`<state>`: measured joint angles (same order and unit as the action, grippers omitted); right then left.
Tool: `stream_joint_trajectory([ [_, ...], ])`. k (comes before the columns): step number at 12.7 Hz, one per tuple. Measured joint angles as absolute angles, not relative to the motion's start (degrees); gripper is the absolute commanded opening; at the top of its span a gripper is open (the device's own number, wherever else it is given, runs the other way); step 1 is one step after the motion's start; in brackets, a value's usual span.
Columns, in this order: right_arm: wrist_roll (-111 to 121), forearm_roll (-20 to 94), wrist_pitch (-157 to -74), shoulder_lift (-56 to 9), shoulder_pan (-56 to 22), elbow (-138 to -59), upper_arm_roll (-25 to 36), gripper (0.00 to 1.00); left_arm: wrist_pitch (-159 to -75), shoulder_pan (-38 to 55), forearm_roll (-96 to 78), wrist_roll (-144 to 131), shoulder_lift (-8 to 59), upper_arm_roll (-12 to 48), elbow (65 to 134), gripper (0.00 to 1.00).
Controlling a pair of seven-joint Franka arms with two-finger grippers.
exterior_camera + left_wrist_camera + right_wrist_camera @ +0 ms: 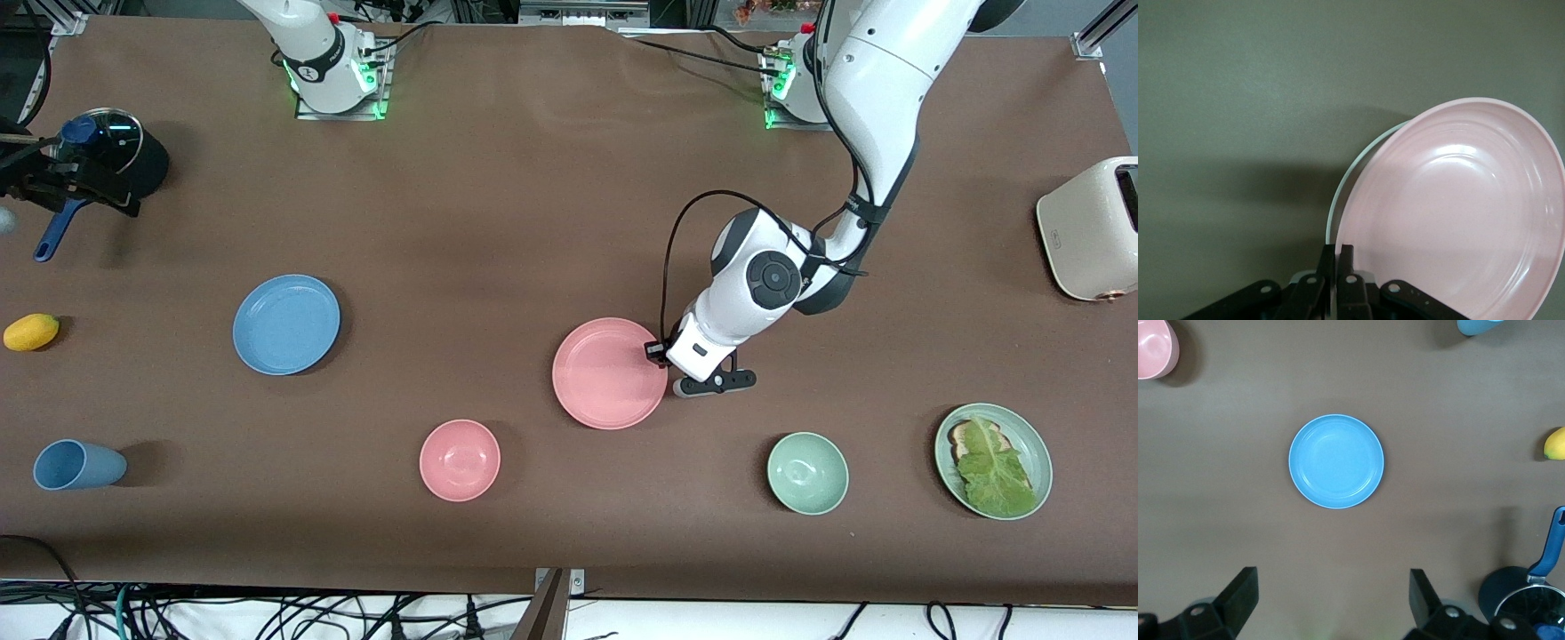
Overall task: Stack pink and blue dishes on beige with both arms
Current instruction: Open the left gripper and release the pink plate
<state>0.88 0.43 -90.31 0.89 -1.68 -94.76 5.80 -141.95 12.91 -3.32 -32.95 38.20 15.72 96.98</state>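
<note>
Pink plate in left end effector

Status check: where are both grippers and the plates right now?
Left gripper shut on pink plate rim, pale plate edge showing beneath. Right gripper open, high over blue plate. Nothing blocking.

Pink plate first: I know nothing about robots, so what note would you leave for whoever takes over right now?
Left gripper: shut on the pink plate at its rim.
Right gripper: open, high over the blue plate.
The pink plate lies on the beige plate, which shows only as a pale rim. The blue plate sits alone toward the right arm's end.
Done: pink on beige.
Left: release pink, stack blue on top.
</note>
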Motion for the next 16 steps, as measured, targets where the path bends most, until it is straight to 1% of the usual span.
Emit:
stream_joint_trajectory([
  [3, 0.88, 0.43, -90.31, 0.89, -1.68, -94.76, 5.80, 1.00, -145.40, 12.91, -3.25, -32.95, 38.21, 15.72, 98.93, 0.00],
  [10, 0.88, 0.43, -90.31, 0.89, -1.68, -94.76, 5.80, 1.00, -148.44, 12.91, -3.24, -32.95, 38.23, 15.72, 101.64, 0.00],
  [11, 0.88, 0.43, -90.31, 0.89, -1.68, -94.76, 5.80, 1.00, -148.50, 12.90, -3.24, -32.92, 38.23, 15.65, 101.65, 0.18],
  [12, 0.88, 0.43, -90.31, 0.89, -1.68, -94.76, 5.80, 1.00, -148.55, 12.89, -3.22, -32.75, 38.23, 15.44, 101.65, 0.30],
  [13, 0.88, 0.43, -90.31, 0.89, -1.68, -94.76, 5.81, 1.00, -148.66, 12.88, -3.18, -32.12, 38.23, 15.09, 101.63, 0.35],
  [14, 0.88, 0.43, -90.31, 0.89, -1.67, -94.76, 5.83, 1.00, -148.83, 12.81, -3.17, -31.09, 38.22, 14.76, 101.57, 0.38],
  [16, 0.88, 0.43, -90.31, 0.89, -1.66, -94.76, 5.89, 1.00, -148.98, 12.58, -3.17, -29.68, 38.22, 14.44, 101.52, 0.58],
])
